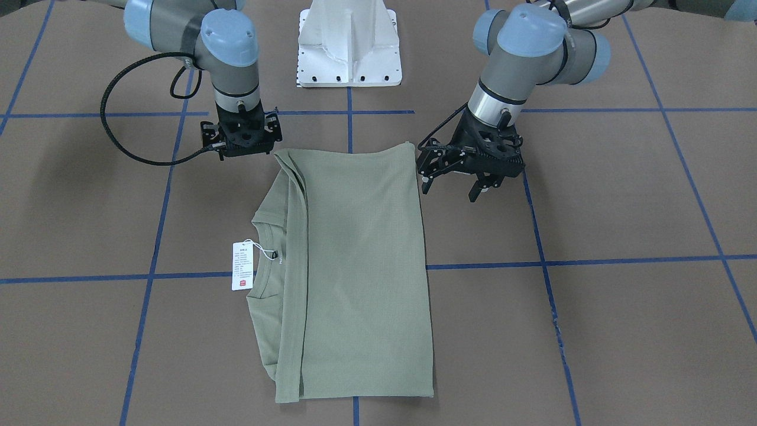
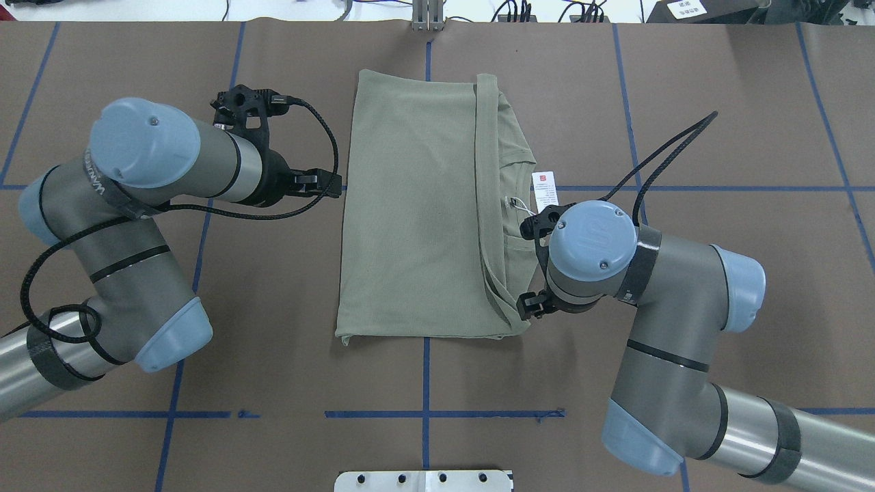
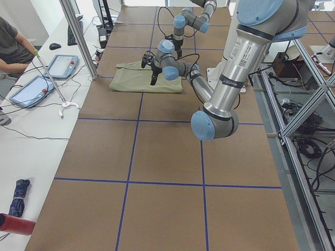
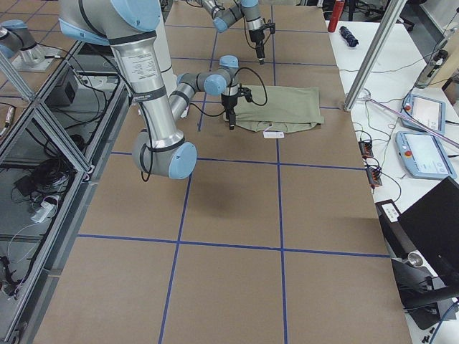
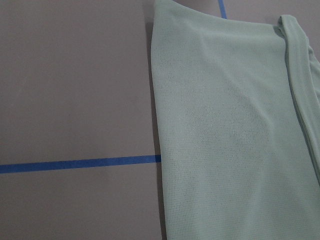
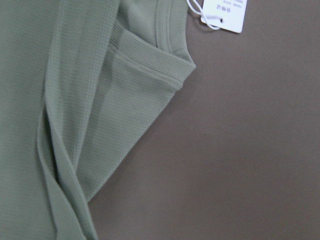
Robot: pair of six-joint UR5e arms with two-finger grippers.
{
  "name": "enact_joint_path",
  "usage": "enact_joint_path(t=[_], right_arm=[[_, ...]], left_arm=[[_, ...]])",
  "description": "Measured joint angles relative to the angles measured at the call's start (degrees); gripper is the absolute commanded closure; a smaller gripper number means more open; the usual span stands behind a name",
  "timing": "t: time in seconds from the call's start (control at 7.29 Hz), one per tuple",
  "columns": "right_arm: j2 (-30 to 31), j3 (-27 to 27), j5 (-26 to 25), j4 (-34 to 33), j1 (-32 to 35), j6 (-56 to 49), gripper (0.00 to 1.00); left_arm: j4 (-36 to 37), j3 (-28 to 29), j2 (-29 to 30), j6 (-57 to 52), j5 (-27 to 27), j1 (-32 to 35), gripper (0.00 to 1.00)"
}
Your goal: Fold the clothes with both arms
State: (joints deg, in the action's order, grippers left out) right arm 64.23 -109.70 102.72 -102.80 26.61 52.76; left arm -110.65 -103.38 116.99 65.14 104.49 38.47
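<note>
The sage-green shirt point(image 1: 361, 266) lies flat on the table, folded into a long rectangle, and also shows in the overhead view point(image 2: 417, 219). Its collar and white hang tag point(image 1: 242, 266) are on my right side. My left gripper point(image 1: 452, 186) is open and empty, and hovers just off the shirt's plain long edge. The left wrist view shows that edge point(image 5: 235, 140). My right gripper point(image 1: 241, 142) points straight down beside the shirt's corner near the collar side. It is open. The right wrist view shows the collar fold point(image 6: 150, 55) and the tag point(image 6: 225, 12).
The white pedestal base point(image 1: 349, 47) stands behind the shirt. Brown table with blue tape lines point(image 1: 591, 260) all around. An operator point(image 3: 10, 47), tablets point(image 3: 31, 89) and a metal post point(image 3: 78, 36) are at the far side.
</note>
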Motion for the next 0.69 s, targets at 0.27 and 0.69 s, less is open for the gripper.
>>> enact_joint_path(t=[0.27,0.69], right_arm=[[-6.56,5.63,-0.19,-0.12,0.62,-1.08,0.00],[-12.65,14.95,-0.23,2.16,0.68,-1.68,0.00]], left_arm=[[0.00,0.02,-0.03,-0.09,0.03,-0.06,0.00],[0.02,-0.14,0.12,-0.27,0.11,-0.04,0.00]])
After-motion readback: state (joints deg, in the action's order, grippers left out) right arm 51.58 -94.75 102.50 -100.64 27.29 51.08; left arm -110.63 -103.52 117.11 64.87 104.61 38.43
